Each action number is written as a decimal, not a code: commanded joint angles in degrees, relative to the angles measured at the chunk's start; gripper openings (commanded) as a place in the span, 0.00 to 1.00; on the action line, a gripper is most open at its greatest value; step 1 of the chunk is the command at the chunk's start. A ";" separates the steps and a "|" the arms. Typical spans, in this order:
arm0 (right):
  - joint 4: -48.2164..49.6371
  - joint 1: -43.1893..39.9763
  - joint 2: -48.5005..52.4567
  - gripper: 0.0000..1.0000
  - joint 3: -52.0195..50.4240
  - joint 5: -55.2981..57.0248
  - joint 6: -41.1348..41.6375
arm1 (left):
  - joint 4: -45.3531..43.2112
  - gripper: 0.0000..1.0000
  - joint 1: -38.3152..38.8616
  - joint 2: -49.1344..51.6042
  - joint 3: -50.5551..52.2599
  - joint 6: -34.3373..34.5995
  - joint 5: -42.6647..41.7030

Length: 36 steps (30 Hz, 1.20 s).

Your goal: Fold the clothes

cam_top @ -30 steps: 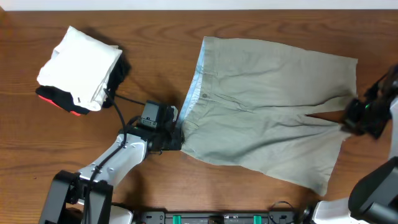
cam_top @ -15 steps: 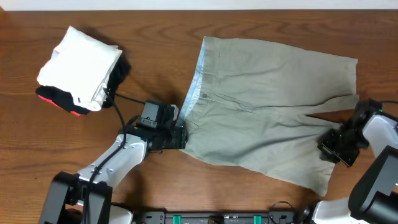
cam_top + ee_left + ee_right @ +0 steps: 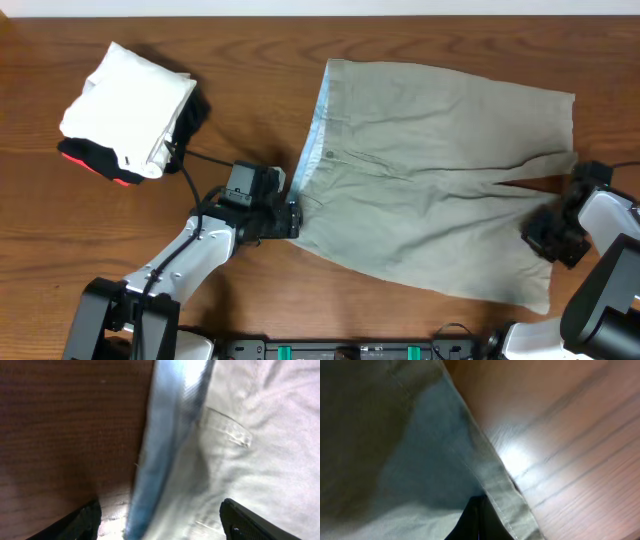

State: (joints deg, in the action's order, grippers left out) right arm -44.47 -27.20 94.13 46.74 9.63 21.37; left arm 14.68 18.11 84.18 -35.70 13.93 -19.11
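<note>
Looking like a robotics lab test bench, not a home: showing a wood-grain worktop (image 3: 250, 60) backing onto a plain white wall (image 3: 400, 8). Carrying two jointed robot arms, the left arm (image 3: 190, 255) and the right arm (image 3: 605, 300), both rising from a black equipment rail (image 3: 350, 350) along the near edge. Trailing a loose black cable (image 3: 205, 158) across the wood. Holding laundry only: khaki trousers (image 3: 440, 170) lying spread flat, well apart from a stack of folded garments (image 3: 130, 110) sitting at the far left.
</note>
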 commanded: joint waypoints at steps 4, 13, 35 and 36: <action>5.51 -2.10 1.49 0.01 0.28 5.44 -0.28 | -3.08 0.79 -0.24 -2.36 0.09 0.09 0.74; 1.25 -2.82 1.44 0.07 13.53 -9.11 -6.34 | -9.29 0.78 -0.24 -4.50 -2.91 0.11 0.74; -20.68 -1.88 1.36 0.99 32.11 -18.45 -13.31 | -4.57 0.66 3.52 8.98 -23.76 -8.61 -7.43; -20.68 -1.88 1.36 0.99 32.11 -18.45 -13.31 | -3.30 0.66 3.80 10.58 -25.31 -9.66 -7.43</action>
State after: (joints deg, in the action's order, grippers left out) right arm -65.12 -28.80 95.61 77.95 -8.34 8.69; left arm 9.26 20.93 90.89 -57.19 9.50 -25.36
